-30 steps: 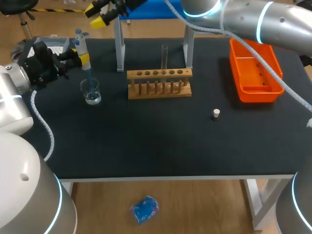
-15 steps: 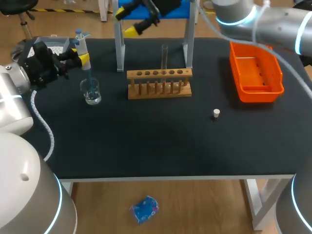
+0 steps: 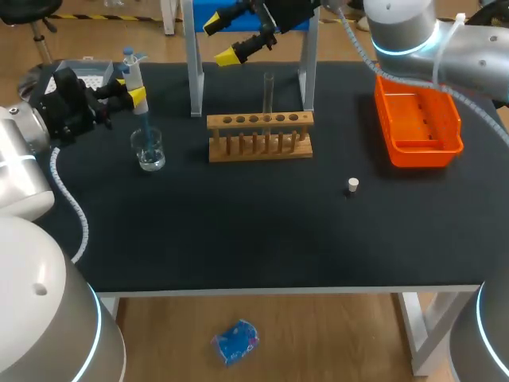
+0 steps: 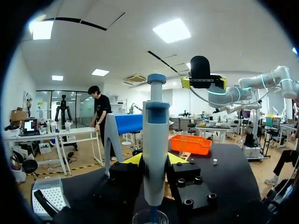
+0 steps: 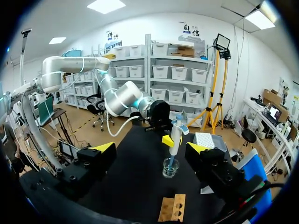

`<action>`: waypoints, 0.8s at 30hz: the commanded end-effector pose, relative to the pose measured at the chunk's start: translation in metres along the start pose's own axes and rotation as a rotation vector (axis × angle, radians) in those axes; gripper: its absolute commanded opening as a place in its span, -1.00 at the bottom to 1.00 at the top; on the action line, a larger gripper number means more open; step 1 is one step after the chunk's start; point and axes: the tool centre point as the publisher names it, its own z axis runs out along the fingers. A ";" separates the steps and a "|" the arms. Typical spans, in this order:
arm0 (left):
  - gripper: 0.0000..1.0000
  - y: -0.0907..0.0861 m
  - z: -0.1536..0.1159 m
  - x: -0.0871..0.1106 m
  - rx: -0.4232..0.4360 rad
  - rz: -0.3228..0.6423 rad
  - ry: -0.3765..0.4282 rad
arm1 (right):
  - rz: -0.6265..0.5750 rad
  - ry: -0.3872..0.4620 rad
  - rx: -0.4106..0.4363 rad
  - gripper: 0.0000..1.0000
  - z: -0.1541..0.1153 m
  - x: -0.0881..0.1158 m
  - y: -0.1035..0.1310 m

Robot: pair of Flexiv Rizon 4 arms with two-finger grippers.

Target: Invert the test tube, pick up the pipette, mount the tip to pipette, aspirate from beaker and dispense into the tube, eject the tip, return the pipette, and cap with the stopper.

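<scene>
The left tool (image 3: 134, 95) grips the pipette (image 3: 133, 73) upright, tip (image 3: 146, 131) dipped in the beaker (image 3: 149, 153) to draw liquid; the right tool (image 3: 219, 40) hangs open.

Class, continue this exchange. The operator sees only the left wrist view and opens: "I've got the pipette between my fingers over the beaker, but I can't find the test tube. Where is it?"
Observer: The test tube stands upright in the wooden rack, near the rack's middle.
Operator: Is my right gripper holding anything?
Observer: No. It is open and empty, raised beyond the rack near the far edge of the table.
Operator: Does the pipette really reach into the beaker?
Observer: Yes. The right wrist view shows its lower end down inside the beaker.
</scene>
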 end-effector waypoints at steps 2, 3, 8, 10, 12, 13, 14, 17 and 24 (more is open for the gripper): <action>-1.00 -0.001 0.000 0.000 -0.001 -0.001 -0.001 | 0.004 -0.008 0.012 1.00 -0.006 0.000 -0.004; -1.00 -0.001 0.000 0.000 -0.001 -0.001 -0.001 | 0.009 -0.014 0.020 1.00 -0.010 0.000 -0.007; -1.00 -0.001 0.000 0.000 -0.001 -0.001 -0.001 | 0.017 -0.061 0.043 1.00 -0.037 0.002 -0.019; -1.00 -0.001 0.000 0.000 -0.001 -0.001 -0.001 | 0.023 -0.081 0.047 1.00 -0.049 0.003 -0.025; -1.00 -0.001 0.000 0.000 -0.001 -0.001 -0.001 | 0.030 -0.098 0.057 1.00 -0.060 0.003 -0.031; -1.00 -0.001 0.000 0.000 -0.001 -0.001 -0.001 | 0.030 -0.103 0.056 1.00 -0.065 0.003 -0.034; -1.00 -0.001 0.000 0.000 -0.001 -0.001 -0.001 | 0.030 -0.110 0.057 1.00 -0.070 0.003 -0.037; -1.00 -0.001 0.000 0.000 -0.001 -0.001 -0.001 | 0.042 -0.129 0.064 1.00 -0.084 0.003 -0.049; -1.00 -0.001 0.000 0.000 -0.001 -0.001 -0.001 | 0.042 -0.141 0.080 1.00 -0.113 0.002 -0.080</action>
